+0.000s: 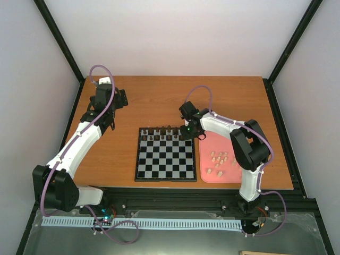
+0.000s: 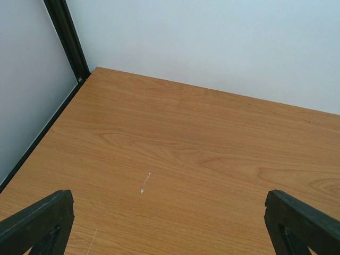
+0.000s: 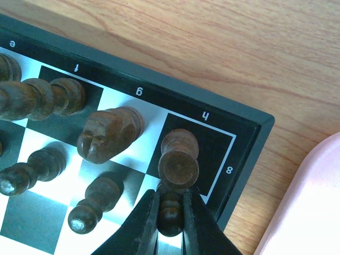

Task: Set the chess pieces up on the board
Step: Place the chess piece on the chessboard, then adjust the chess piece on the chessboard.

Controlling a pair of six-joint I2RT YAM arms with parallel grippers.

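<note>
The black-and-silver board (image 1: pixel 164 179) lies mid-table. Dark pieces (image 1: pixel 163 133) stand along its far rows. Pale pieces (image 1: pixel 220 159) lie on the pink tray (image 1: pixel 212 142) to its right. My right gripper (image 1: pixel 191 133) is over the board's far right corner. In the right wrist view it (image 3: pixel 171 212) is shut on a dark pawn (image 3: pixel 171 218) over the square just in front of the dark rook (image 3: pixel 179 159) on the h8 corner square. A dark knight (image 3: pixel 106 135) stands beside the rook. My left gripper (image 1: pixel 109 98) is open and empty over bare table at the far left, its fingers (image 2: pixel 37 223) wide apart.
The board's black rim (image 3: pixel 212 103) and the pink tray's edge (image 3: pixel 308 212) lie close to the right gripper. More dark pawns (image 3: pixel 90 204) stand left of the held pawn. Black frame posts (image 2: pixel 66 37) and white walls bound the table.
</note>
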